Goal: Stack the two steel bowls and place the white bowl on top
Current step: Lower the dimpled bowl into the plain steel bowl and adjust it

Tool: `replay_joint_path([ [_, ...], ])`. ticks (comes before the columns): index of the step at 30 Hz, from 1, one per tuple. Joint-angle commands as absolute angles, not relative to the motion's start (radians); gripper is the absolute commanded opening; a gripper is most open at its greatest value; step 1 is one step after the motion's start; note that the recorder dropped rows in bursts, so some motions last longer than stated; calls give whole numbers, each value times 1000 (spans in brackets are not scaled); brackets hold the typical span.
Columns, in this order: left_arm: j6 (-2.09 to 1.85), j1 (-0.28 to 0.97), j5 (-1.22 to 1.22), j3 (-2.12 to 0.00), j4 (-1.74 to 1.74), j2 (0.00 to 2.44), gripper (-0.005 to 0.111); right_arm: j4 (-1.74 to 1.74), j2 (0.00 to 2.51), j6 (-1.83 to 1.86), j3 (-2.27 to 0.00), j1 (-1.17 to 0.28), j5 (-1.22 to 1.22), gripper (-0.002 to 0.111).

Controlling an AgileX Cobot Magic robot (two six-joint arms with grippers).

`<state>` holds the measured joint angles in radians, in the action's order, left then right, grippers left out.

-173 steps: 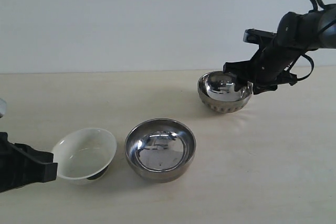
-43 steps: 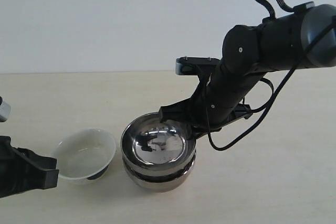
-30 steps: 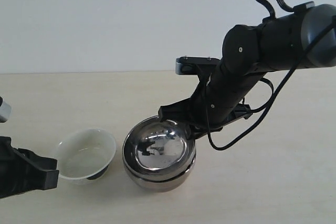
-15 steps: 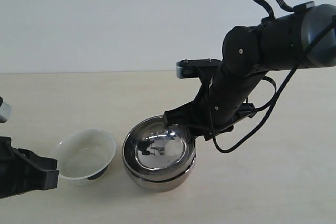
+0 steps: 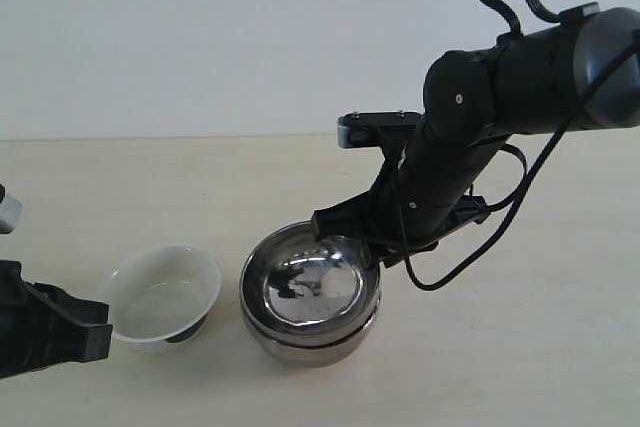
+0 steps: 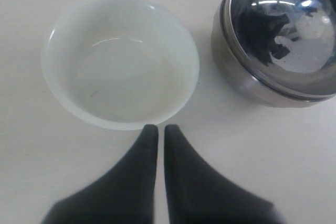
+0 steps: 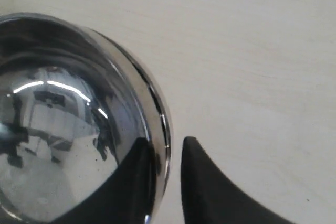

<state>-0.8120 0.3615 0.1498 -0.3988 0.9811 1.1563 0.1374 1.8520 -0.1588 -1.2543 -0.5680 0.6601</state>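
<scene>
1. Nearest, at the table's front left, the left gripper (image 6: 156, 128) has its two dark fingers pressed together with only a hairline between them. It holds nothing. The tips reach the rim of the white bowl; whether they touch it I cannot tell.
2. The white bowl (image 5: 165, 290) stands upright on the pale table (image 5: 520, 367), just beside the steel pair on their left and apart from them. It is glossy, flared and empty, on a small dark foot.
3. Near the middle, the upper steel bowl (image 5: 312, 285) sits nested in the lower steel bowl (image 5: 305, 345), of which only a band of wall shows below the upper rim. Both are mirror-bright, and the upper one's inside reflects dark shapes and light patches.
4. Behind them, the right gripper (image 7: 165, 142) stands astride the upper bowl's rim, one finger inside and one outside. The jaws are parted, not clamped.
5. Farthest are the bulky black right arm (image 5: 500, 87) and the plain wall (image 5: 200, 37).
6. Only the exterior view shows the white bowl's foot and both arms together.
7. The left wrist view looks straight down into the white bowl, hiding the foot, and shows the two steel rims as separate rings.
8. Only the right wrist view shows the strip of table between the outer finger and the steel rim.
</scene>
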Motion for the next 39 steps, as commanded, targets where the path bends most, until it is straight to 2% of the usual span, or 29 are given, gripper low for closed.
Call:
replay_joint_path([
  [1,-816,362,147,-394,983,1159,4,124,1846,-150,-1257,-570,659,0],
  [23,-816,362,154,-394,987,1159,4,234,1848,-102,-1257,-570,647,1],
  [26,-816,362,154,-394,987,1159,4,234,1848,-102,-1257,-570,652,10],
  [32,-812,362,154,-394,989,1159,4,234,1848,-102,-1257,-570,678,40],
  [39,-812,362,154,-394,989,1159,4,195,1821,-99,-1257,-570,704,42],
])
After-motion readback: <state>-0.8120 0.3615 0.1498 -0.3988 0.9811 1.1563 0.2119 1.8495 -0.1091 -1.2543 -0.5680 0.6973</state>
